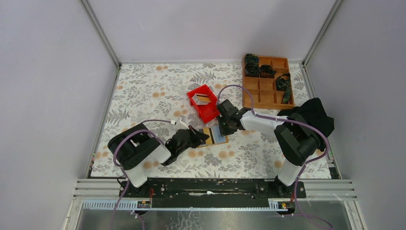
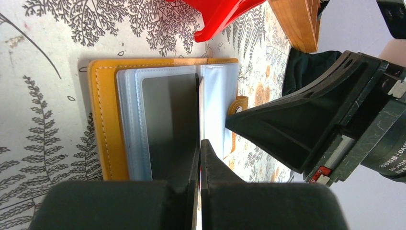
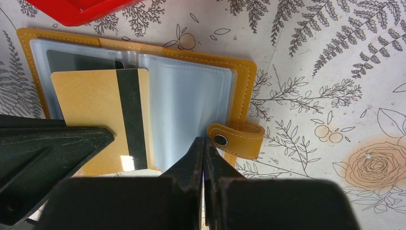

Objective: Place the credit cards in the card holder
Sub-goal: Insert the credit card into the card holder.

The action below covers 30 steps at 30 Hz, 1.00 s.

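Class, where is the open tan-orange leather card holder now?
Top view, centre: the card holder lies between left gripper and right gripper, nearer than the red plastic bin.

**Two black-and-white arms with purple cables**

The left arm and the right arm are built the same: thick black joints, with smooth white shells over the links between. A thin purple cable runs in loops along each arm. The left gripper has matt black, wedge-shaped fingers. The right gripper is also black and scuffed. Its body carries white printed letters, only partly readable, and a small red part.
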Motion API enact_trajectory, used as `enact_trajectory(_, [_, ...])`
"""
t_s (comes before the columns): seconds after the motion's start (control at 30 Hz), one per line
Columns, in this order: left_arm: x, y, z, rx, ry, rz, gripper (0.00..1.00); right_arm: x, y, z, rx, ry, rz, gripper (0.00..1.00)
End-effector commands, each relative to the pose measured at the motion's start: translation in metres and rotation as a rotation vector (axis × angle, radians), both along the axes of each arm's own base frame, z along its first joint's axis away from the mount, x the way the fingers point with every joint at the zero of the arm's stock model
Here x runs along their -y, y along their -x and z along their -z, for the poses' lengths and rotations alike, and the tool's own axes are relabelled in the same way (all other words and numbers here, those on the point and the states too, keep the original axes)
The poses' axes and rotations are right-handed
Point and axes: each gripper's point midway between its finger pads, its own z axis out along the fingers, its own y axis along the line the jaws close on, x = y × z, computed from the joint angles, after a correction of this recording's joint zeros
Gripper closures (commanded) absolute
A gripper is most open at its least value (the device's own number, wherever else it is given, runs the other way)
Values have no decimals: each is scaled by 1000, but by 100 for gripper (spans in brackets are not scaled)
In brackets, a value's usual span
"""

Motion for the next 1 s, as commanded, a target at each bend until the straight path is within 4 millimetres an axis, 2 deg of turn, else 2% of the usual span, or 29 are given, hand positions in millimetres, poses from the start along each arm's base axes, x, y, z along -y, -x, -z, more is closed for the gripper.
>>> enact_trajectory(0.0, [-4,-3,2,35,-26,5,100,8,4,12,-20,64,-2,100])
enact_trajectory(0.53, [-5,-18,-3,71,-40,8,100,9,3,10,-19,75,-6,100])
enact_trajectory(0.97, [-6,-9,4,38,-13,23,100,9,2,12,-20,83,-11,100])
